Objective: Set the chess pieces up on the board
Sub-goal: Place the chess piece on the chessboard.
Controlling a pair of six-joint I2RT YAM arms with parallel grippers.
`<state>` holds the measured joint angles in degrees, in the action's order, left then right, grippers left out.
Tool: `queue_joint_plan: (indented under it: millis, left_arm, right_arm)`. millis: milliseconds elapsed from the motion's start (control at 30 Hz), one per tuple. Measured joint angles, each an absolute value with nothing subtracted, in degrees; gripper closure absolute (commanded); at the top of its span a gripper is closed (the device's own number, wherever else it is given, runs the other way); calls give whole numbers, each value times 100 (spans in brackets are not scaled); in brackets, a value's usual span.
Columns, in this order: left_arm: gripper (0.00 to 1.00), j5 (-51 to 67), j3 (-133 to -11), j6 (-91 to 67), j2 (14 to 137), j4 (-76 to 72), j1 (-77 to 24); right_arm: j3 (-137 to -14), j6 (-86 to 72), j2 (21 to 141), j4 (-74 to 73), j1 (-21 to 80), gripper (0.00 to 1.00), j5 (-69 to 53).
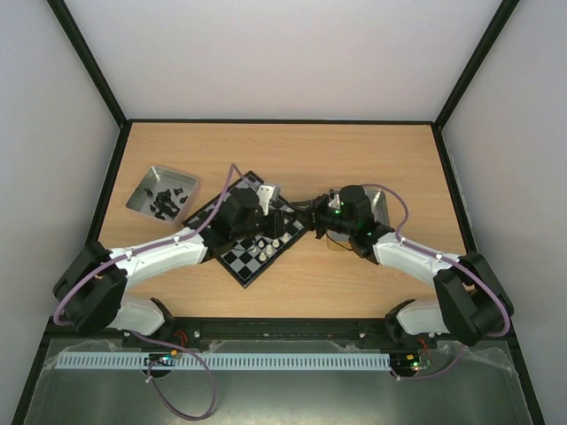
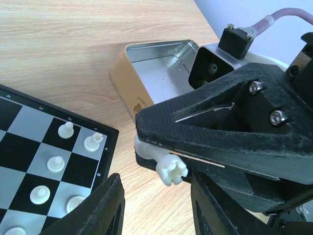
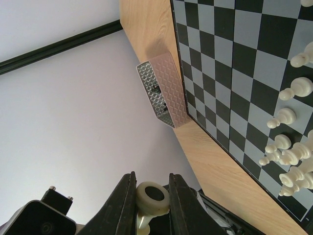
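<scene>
Right black gripper (image 3: 151, 182) clamped on small white castle-shaped chess piece (image 2: 172, 169). Piece sideways, crown toward 4 o'clock, at 12 o'clock of left gripper (image 2: 156, 198), fingers apart. Black-grey checked board (image 2: 29, 125) at 9 o'clock.

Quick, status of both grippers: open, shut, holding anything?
Left gripper: open, nothing between its fingers.
Right gripper: shut on a white chess piece.
</scene>
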<state>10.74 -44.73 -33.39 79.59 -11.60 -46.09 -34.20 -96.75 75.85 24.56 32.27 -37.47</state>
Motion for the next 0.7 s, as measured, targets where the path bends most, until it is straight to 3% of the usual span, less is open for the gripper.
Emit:
queue_joint_plan:
  millis: [133,433,700]
  left_arm:
    - [71,972,-4506,-3175,7959,-1168,-4650]
    - [74,587,-4530,-2698,7959,-1153,-4797]
    - [85,152,-4587,-2215,7959,-1052,-4923]
  right_arm:
    - [-3420,-9666,7588,2456,3232,86,-3743]
    - [-3420,-9559,7662,2447,3240,86,-3754]
    - [-3422,-9452,7695,2405,3260,87,-3778]
